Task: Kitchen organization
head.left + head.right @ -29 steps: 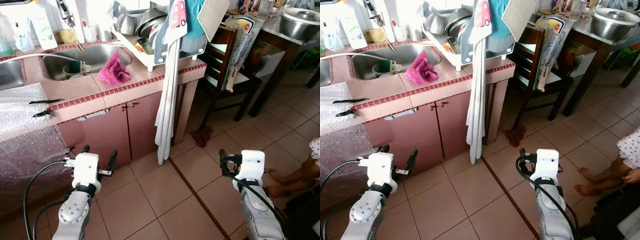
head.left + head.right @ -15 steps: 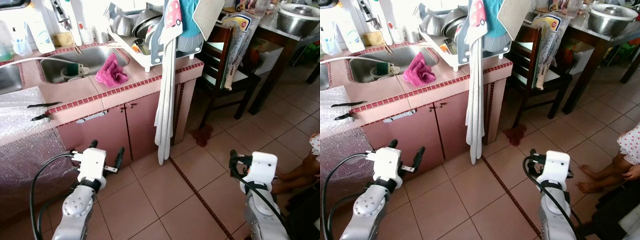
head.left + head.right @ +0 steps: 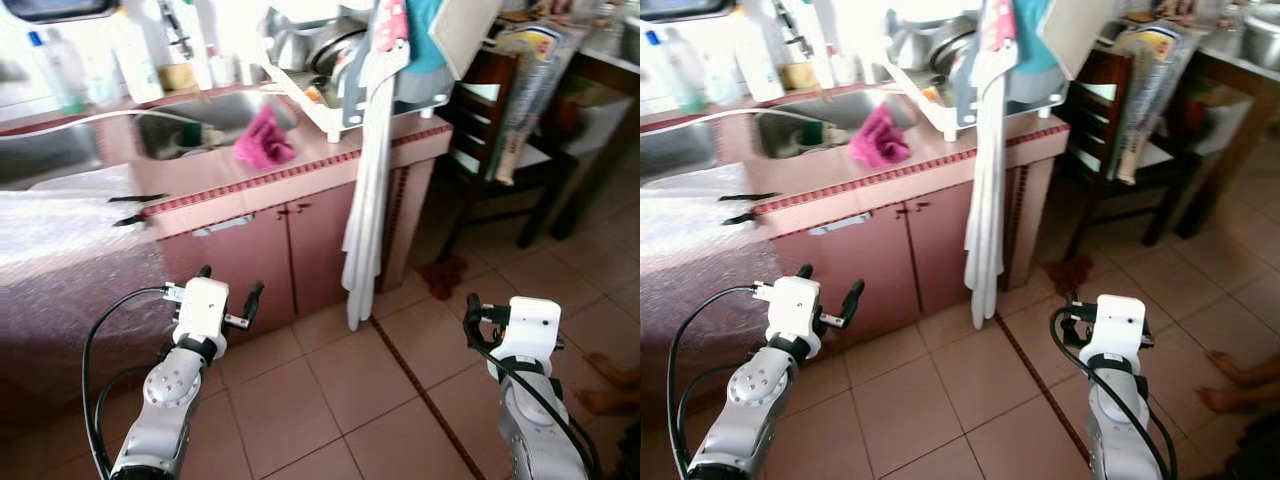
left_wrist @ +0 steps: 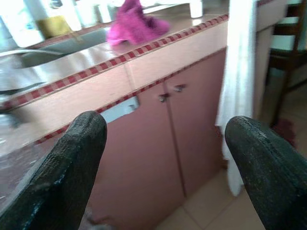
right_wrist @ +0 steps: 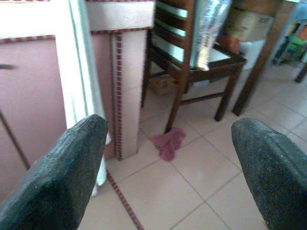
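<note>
The robot stands on open tiled floor [image 3: 340, 400] before a pink counter [image 3: 300, 175] whose red-trimmed edge runs above two shut cabinet doors [image 3: 910, 255]. The left gripper [image 3: 228, 292] hangs low before the doors, fingers spread wide and holding nothing; the right gripper [image 5: 168, 158] hangs over bare tiles, also wide and empty. A magenta cloth [image 3: 262, 140] lies on the counter at the sink [image 3: 190, 115] rim. A white dish rack [image 3: 960, 60] holds metal bowls, long white cloths [image 3: 366, 230] hanging over the edge. A dark chair [image 5: 192, 72] stands beyond the counter's end.
</note>
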Motion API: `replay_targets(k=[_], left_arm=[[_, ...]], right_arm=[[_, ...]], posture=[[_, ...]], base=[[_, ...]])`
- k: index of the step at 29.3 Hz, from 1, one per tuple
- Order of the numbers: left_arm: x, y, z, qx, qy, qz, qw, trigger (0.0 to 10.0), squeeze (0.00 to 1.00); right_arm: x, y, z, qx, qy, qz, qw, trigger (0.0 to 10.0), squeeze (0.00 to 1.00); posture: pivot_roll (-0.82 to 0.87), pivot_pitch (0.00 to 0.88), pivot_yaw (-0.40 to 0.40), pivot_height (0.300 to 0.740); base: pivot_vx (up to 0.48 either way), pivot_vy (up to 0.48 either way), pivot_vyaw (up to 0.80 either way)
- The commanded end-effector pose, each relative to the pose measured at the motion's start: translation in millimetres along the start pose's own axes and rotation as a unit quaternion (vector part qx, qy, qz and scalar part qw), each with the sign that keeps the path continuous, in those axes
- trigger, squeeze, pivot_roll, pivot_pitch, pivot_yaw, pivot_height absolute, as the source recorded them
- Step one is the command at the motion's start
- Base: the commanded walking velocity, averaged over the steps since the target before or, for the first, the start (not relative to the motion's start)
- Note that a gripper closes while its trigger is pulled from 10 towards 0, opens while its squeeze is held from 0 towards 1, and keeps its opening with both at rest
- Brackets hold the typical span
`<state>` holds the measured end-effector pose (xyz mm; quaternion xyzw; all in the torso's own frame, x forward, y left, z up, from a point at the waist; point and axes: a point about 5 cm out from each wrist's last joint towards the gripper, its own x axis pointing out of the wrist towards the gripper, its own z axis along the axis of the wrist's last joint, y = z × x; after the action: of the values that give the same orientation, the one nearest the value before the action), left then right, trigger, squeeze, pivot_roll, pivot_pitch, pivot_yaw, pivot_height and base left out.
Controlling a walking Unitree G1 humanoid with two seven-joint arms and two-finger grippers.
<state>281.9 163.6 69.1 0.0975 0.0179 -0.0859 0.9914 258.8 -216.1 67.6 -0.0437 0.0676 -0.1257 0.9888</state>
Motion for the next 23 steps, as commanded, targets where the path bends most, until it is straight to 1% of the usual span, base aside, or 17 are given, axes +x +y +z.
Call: replay_targets(k=[1,2,4,5,7,9,11,16,20,23], left_arm=[[1.5,2.9,-3,-0.004,0.013,0.008,1.000,10.0,0.00],[1.8,6.6,-6,-0.016,0.030,0.022,0.999,10.0,0.00],[1.8,10.0,-8,-0.027,0.035,0.033,0.999,10.0,0.00],[1.9,11.3,-8,-0.024,0.033,0.037,0.998,10.0,0.00],[2.4,13.2,-8,-0.021,0.033,0.040,0.998,10.0,0.00],[3.1,12.9,-8,-0.019,0.034,0.040,0.998,10.0,0.00],[4.2,12.2,-7,-0.016,0.033,0.041,0.999,10.0,0.00],[6.1,14.2,-6,-0.013,0.036,0.048,0.998,10.0,0.00],[7.2,13.9,-6,-0.013,0.038,0.045,0.998,10.0,0.00],[7.6,13.5,-6,-0.012,0.040,0.046,0.998,10.0,0.00]], right_arm=[[2.1,3.8,0,0.009,0.002,0.003,1.000,10.0,0.00],[3.7,7.7,1,0.009,0.001,0.012,1.000,10.0,0.00],[5.4,10.2,2,0.011,0.001,0.017,1.000,10.0,0.00],[6.1,10.7,2,0.011,0.001,0.018,1.000,10.0,0.00],[8.9,13.8,5,0.026,-0.002,0.026,0.999,10.0,0.00],[10.6,15.5,6,0.029,-0.004,0.031,0.999,10.0,0.00],[12.9,17.4,8,0.046,-0.008,0.034,0.998,10.0,0.00],[16.8,22.9,10,0.052,-0.007,0.035,0.998,10.0,0.00],[15.9,30.7,9,0.055,-0.007,0.050,0.997,10.0,0.00],[15.2,32.5,9,0.058,-0.008,0.055,0.997,10.0,0.00]], posture=[[-0.01,0.000,0.037,0.740],[-0.01,0.000,0.031,0.740],[0.00,0.000,0.025,0.740],[0.00,0.000,0.024,0.740],[0.01,0.000,0.018,0.740],[0.01,0.000,0.018,0.740],[0.01,0.000,0.018,0.740],[0.02,0.000,0.023,0.740],[0.02,0.000,0.026,0.740],[0.01,0.000,0.027,0.740]], base=[[0.000,0.000,0.80],[0.000,0.000,0.80],[0.000,0.000,0.80],[0.000,0.000,0.80],[0.000,0.000,0.71],[0.000,0.000,0.00],[0.000,0.000,0.00],[0.000,0.000,0.00],[0.000,0.325,0.00],[0.000,0.371,0.00]])
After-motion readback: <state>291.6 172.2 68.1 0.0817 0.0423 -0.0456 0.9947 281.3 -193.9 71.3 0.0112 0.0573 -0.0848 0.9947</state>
